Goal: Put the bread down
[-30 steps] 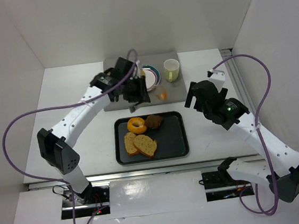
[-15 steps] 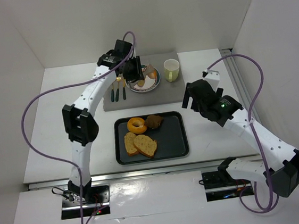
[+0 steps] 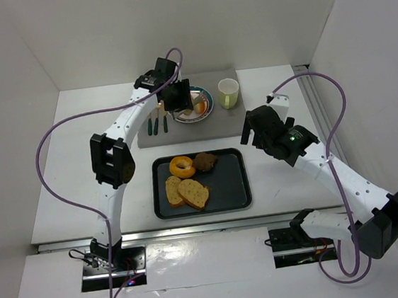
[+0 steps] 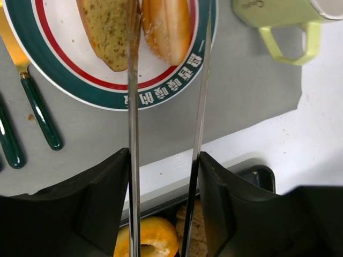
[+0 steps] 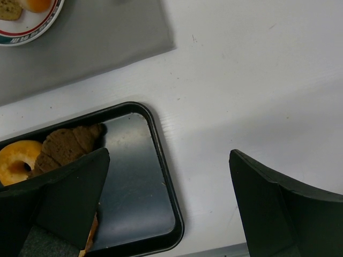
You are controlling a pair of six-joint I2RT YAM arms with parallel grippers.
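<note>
My left gripper (image 3: 178,96) hovers over the red-and-green rimmed plate (image 3: 208,109) at the back. In the left wrist view it (image 4: 163,160) is partly open around metal tongs (image 4: 133,107). The tong blades straddle an orange bread roll (image 4: 167,27) lying on the plate (image 4: 80,69) beside a toast slice (image 4: 107,29), with a gap to the right blade. My right gripper (image 3: 258,133) is open and empty right of the black tray (image 3: 235,188); in its own view it (image 5: 169,160) hangs over the tray's right rim (image 5: 166,176).
The tray holds a doughnut (image 3: 182,166), a brown croissant (image 3: 204,161) and two toast slices (image 3: 194,193). A pale green cup (image 3: 229,92) and green-handled cutlery (image 3: 157,123) lie on the grey mat (image 3: 228,121).
My left arm swung back from the mat's front edge to above the plate, and the orange roll now lies on the plate. The right gripper shifted slightly left.
</note>
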